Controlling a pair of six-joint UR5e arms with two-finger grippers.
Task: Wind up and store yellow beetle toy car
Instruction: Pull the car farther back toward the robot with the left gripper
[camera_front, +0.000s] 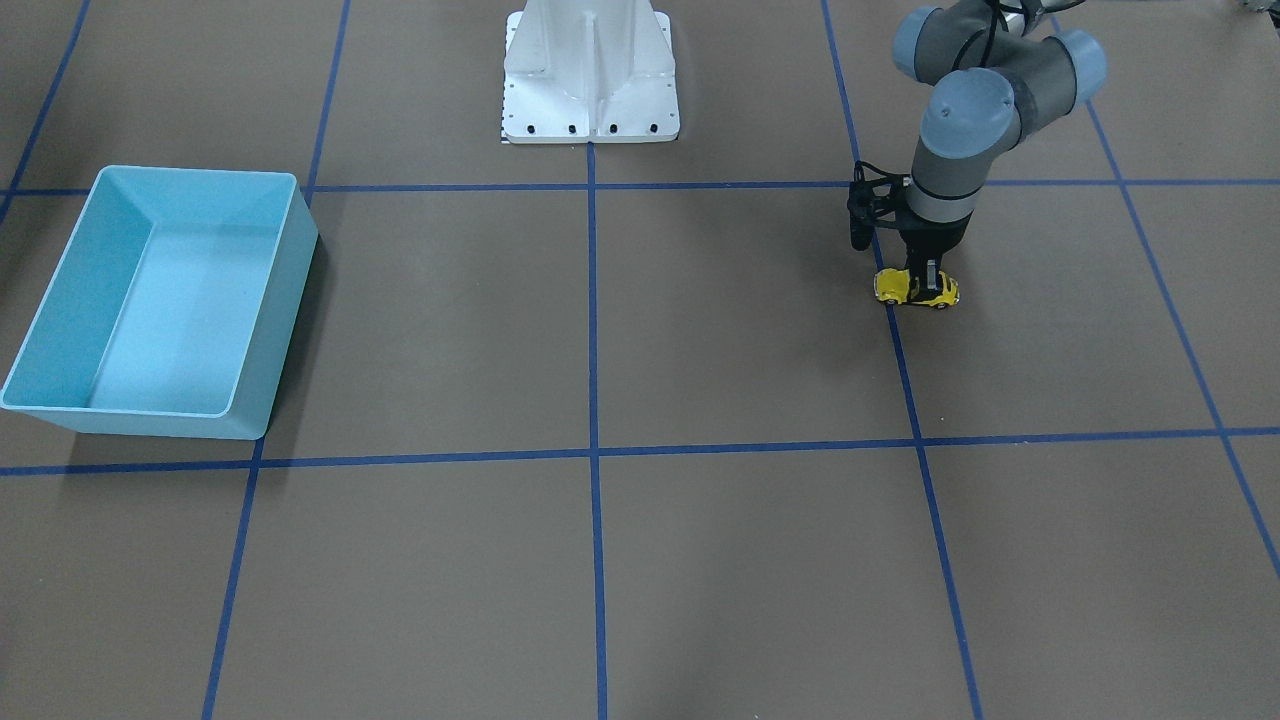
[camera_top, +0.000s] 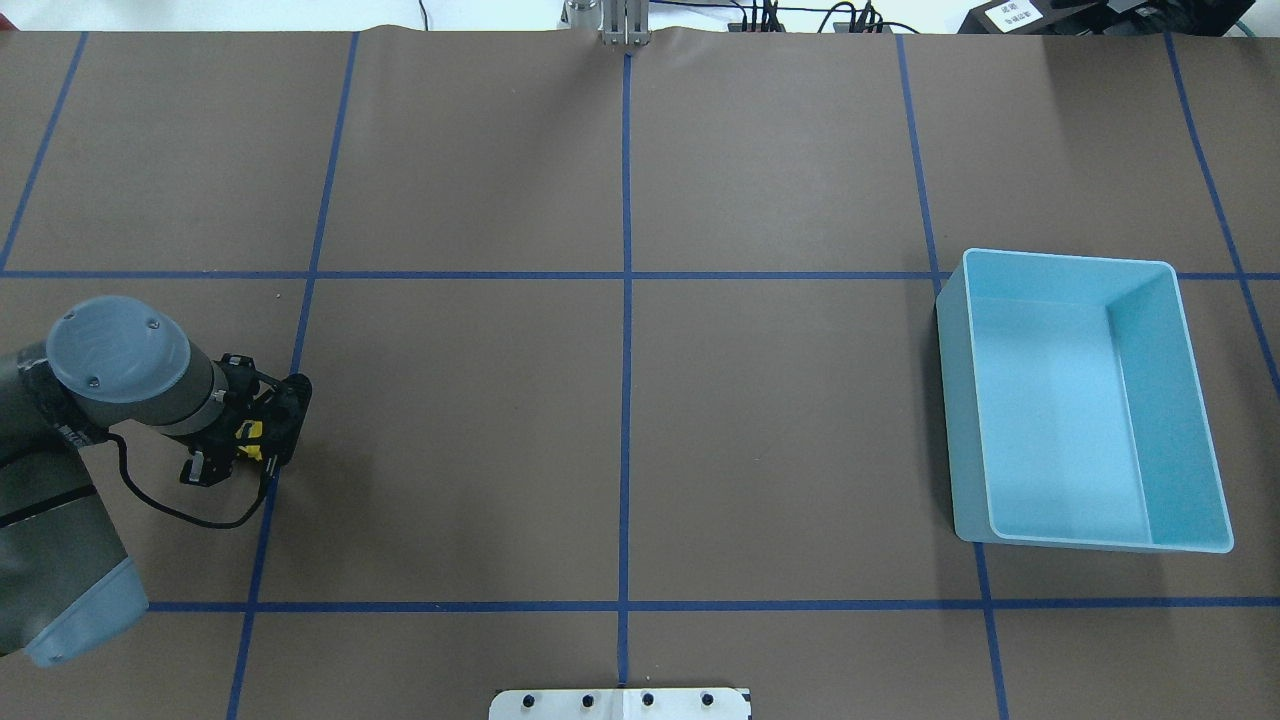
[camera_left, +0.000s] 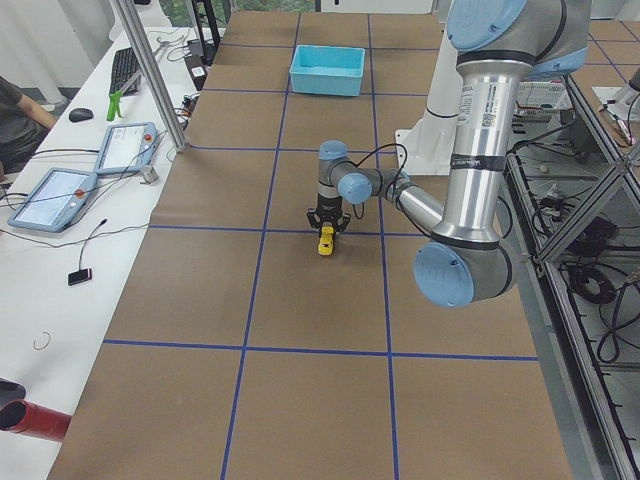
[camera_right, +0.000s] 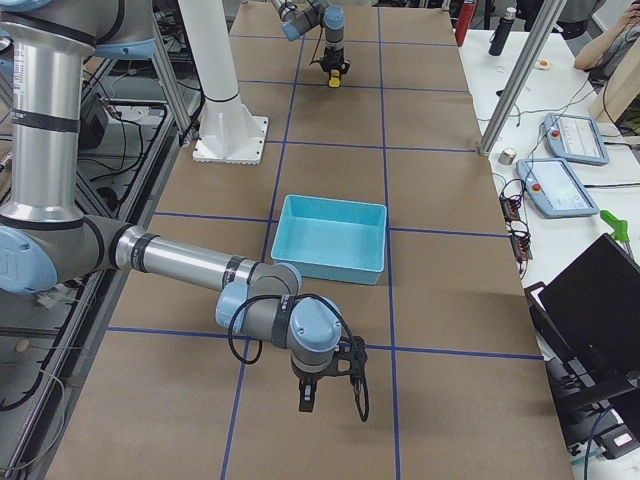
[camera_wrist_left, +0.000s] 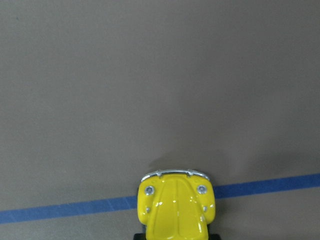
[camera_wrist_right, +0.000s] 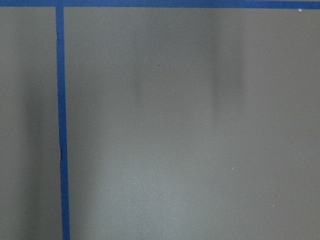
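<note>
The yellow beetle toy car (camera_front: 916, 288) sits on its wheels on the brown counter (camera_front: 700, 350), right of centre in the front-facing view, directly under the left gripper (camera_front: 926, 272). The left gripper points straight down and is closed on the car, one finger across the near flank and the roof tucked between the two. In the overhead view only a sliver of yellow shows beneath the gripper's black body at middle left. The left wrist view has the car's rounded nose at bottom centre, lying across a blue tape line (camera_wrist_left: 65, 209).

The light blue bin (camera_front: 197, 173) stands at the left of the front-facing view, well apart from the car, with the white robot pedestal (camera_front: 590, 80) at top centre between them.

The right gripper (camera_right: 306, 398) appears only in the right side view, at lower centre, hanging over bare counter on the near side of the bin; I cannot tell whether its fingers are apart or together.

Counted: one toy car, one bin, two arms.
</note>
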